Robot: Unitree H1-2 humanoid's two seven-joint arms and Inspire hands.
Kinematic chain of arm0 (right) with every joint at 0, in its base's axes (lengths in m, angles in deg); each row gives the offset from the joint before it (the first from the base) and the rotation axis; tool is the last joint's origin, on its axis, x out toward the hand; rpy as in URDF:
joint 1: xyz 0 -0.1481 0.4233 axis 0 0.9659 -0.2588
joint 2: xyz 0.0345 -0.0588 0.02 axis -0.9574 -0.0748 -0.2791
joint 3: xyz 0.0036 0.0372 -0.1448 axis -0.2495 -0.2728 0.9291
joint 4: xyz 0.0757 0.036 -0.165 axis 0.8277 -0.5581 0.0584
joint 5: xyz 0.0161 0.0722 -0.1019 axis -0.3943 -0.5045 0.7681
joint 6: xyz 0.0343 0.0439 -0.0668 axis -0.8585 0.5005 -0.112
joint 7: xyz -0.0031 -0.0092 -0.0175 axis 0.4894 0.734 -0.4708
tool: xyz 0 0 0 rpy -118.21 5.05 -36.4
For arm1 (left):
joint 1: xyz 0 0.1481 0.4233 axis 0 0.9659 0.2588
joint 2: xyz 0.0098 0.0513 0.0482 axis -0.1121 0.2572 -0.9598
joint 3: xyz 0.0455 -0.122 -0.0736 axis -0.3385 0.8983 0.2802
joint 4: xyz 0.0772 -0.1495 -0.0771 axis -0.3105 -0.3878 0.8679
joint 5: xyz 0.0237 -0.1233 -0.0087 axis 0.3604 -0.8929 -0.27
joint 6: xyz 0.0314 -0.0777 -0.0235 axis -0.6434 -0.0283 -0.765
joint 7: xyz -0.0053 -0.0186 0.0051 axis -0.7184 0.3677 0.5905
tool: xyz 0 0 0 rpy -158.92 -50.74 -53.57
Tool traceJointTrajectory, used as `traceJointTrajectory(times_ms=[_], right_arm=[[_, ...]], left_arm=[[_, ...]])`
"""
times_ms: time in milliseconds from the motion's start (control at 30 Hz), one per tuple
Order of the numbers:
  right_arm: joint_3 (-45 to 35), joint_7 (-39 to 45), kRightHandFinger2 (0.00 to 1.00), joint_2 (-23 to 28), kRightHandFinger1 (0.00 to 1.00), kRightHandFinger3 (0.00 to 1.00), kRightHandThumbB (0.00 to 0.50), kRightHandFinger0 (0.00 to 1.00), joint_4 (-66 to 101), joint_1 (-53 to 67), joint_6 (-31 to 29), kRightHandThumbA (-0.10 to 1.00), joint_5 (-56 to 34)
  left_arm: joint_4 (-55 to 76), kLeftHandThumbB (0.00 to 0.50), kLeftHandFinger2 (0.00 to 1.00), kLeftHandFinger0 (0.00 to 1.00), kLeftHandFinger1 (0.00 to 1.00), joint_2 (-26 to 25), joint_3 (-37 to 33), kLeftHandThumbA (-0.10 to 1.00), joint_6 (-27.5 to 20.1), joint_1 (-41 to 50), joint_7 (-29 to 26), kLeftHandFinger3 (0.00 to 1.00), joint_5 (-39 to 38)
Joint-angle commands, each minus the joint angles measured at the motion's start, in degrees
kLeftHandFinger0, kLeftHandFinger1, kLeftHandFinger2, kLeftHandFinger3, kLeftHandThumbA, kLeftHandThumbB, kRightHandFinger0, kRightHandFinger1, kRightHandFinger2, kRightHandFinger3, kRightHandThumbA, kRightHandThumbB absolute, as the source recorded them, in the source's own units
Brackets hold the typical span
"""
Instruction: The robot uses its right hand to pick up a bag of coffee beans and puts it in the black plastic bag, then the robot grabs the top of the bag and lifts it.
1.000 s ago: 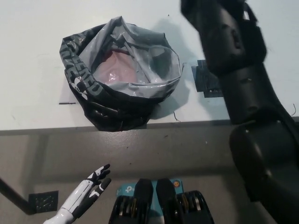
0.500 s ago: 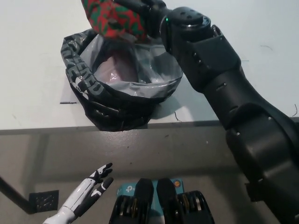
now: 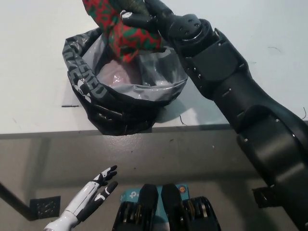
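Head view: right robot hand clamped on coffee bean bag above black plastic bag; you centre over opening before release; left robot hand spread, idle

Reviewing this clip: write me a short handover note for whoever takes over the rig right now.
Right hand: shut on the red-and-green coffee bean bag, held over the far rim of the open black plastic bag, its lower end dipping into the mouth.
Left hand: open, resting low at the robot's left, below the table edge.
Black plastic bag stands open on the white table near its front edge; something pinkish shows inside.
Done: coffee bag picked up and brought to the opening.
Left: release it inside, grab the bag's top, lift.
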Motion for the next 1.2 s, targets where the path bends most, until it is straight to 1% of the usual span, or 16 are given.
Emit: traceJointTrajectory(times_ms=[0, 33, 133, 167, 200, 300, 400, 500, 633, 733, 867, 967, 1033, 1100, 1133, 1167], right_arm=[[3.26, 0.08, 0.80, 1.35, 0.48, 0.65, 0.140, 0.01, 2.20, -6.60, -6.62, -0.10, 8.29], [4.26, 0.54, 0.79, 1.37, 0.47, 0.63, 0.147, 0.00, 2.42, -6.24, -7.43, -0.10, 9.38], [5.95, 0.68, 0.80, 1.39, 0.49, 0.68, 0.163, 0.02, 2.65, -5.80, -8.53, -0.10, 11.60], [6.27, 0.56, 0.74, 1.35, 0.46, 0.65, 0.204, 0.04, 2.79, -5.61, -8.89, -0.10, 12.09], [6.38, 0.85, 0.71, 1.31, 0.43, 0.64, 0.183, 0.01, 2.79, -5.44, -9.40, -0.10, 12.21], [7.80, 0.76, 0.60, 1.05, 0.33, 0.61, 0.195, 0.00, 2.20, -4.67, -12.96, -0.10, 14.36], [9.33, 0.42, 0.63, 1.06, 0.35, 0.66, 0.187, 0.00, 2.57, -3.93, -13.23, -0.10, 16.67], [10.07, 0.75, 0.68, 1.00, 0.36, 0.73, 0.185, 0.00, 3.05, -3.24, -12.63, -0.10, 18.10], [10.68, 0.93, 0.80, 1.07, 0.45, 0.85, 0.167, 0.00, 3.70, -1.87, -13.57, -0.10, 19.70], [10.98, 0.92, 0.81, 1.23, 0.44, 0.87, 0.161, 0.00, 3.82, -1.07, -15.16, -0.10, 20.67], [12.21, 0.80, 0.79, 1.34, 0.44, 0.83, 0.155, 0.00, 2.70, -0.34, -16.86, -0.10, 23.36], [12.60, 0.75, 0.74, 1.51, 0.40, 0.79, 0.164, 0.00, 2.59, 0.14, -17.49, -0.10, 24.42], [12.44, 0.96, 0.69, 1.53, 0.37, 0.75, 0.163, 0.00, 2.30, 0.47, -17.34, -0.10, 24.67], [12.31, 1.09, 0.62, 1.51, 0.32, 0.73, 0.163, 0.00, 1.70, 0.64, -17.84, -0.10, 24.91], [12.45, 1.42, 0.63, 1.58, 0.31, 0.77, 0.155, 0.00, 1.46, 0.85, -17.58, -0.10, 25.34], [12.53, 1.54, 0.66, 1.63, 0.34, 0.80, 0.155, 0.00, 1.39, 1.00, -17.67, -0.10, 25.73]], left_arm=[[0.52, 0.163, 1.00, 1.00, 1.00, -1.24, -0.17, 1.00, -1.51, -0.59, 0.91, 1.00, -0.42], [0.64, 0.155, 1.00, 1.00, 1.00, -1.26, -0.22, 1.00, -1.68, -0.54, 0.93, 1.00, -0.41], [0.75, 0.156, 1.00, 1.00, 1.00, -1.44, -0.41, 1.00, -1.58, -0.66, 1.11, 1.00, -0.13], [0.59, 0.149, 1.00, 1.00, 1.00, -1.56, -0.42, 1.00, -2.01, -0.77, 1.02, 1.00, -0.02], [0.41, 0.153, 1.00, 1.00, 1.00, -1.53, -0.36, 1.00, -2.16, -0.86, 1.06, 1.00, -0.25], [0.52, 0.153, 1.00, 1.00, 1.00, -1.75, -0.43, 1.00, -1.54, -1.06, 1.24, 1.00, -0.04], [1.20, 0.168, 1.00, 1.00, 1.00, -1.78, -0.54, 1.00, -0.44, -1.09, 1.27, 1.00, 0.44], [1.65, 0.155, 1.00, 1.00, 1.00, -1.88, -0.55, 1.00, -0.38, -0.96, 1.49, 1.00, 0.25], [1.84, 0.173, 1.00, 1.00, 1.00, -1.85, -0.43, 1.00, -0.07, -0.84, 1.70, 1.00, 0.07], [1.49, 0.183, 1.00, 1.00, 1.00, -1.86, -0.47, 1.00, -0.46, -1.00, 1.77, 1.00, 0.26], [2.02, 0.179, 1.00, 1.00, 1.00, -1.77, -0.27, 1.00, 0.66, -0.99, 1.99, 1.00, 0.24], [1.89, 0.182, 1.00, 1.00, 1.00, -1.75, -0.29, 1.00, 0.33, -1.09, 1.93, 1.00, 0.33], [1.94, 0.168, 1.00, 1.00, 1.00, -1.82, -0.26, 1.00, 0.25, -1.13, 2.26, 1.00, 0.04], [2.02, 0.175, 1.00, 1.00, 1.00, -1.77, -0.12, 1.00, 0.44, -1.07, 2.32, 1.00, -0.06], [1.95, 0.188, 1.00, 1.00, 1.00, -1.72, -0.16, 1.00, 0.77, -1.10, 2.26, 1.00, 0.22], [1.97, 0.196, 1.00, 1.00, 1.00, -1.72, -0.20, 1.00, 1.00, -1.10, 2.26, 1.00, 0.45]])
